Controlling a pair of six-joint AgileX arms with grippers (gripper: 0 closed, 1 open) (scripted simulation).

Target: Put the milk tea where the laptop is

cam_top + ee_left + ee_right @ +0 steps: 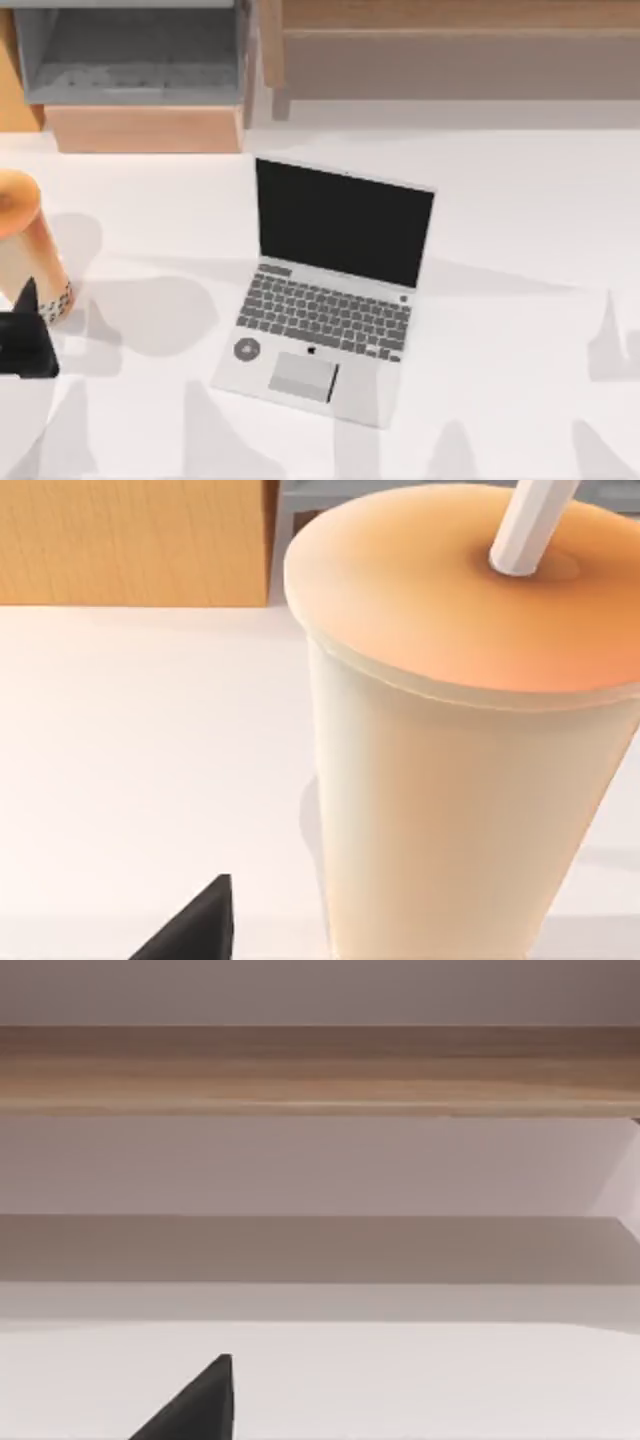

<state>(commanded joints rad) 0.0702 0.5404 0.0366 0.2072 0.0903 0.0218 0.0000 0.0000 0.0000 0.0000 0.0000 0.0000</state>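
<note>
Milk tea stands upright at the far left edge of our white table, its orange lid toward the overhead camera and the dark pearls visible low in the cup. Our left gripper sits just beside the cup's base, dark against the tabletop; from above it looks to be touching or nearly touching the cup, though we cannot be sure of contact. In the left wrist view the cup looms close, with its white straw rising from the lid and one dark fingertip to one side of it. Whether our left fingers are spread or closed around the cup, we cannot tell from these views.

The laptop lies open near the middle of the table, well apart from the cup, black screen raised, with a round grey sticker beside its trackpad.

Our right arm looks out over bare table toward a wooden ledge, with one fingertip showing.
</note>
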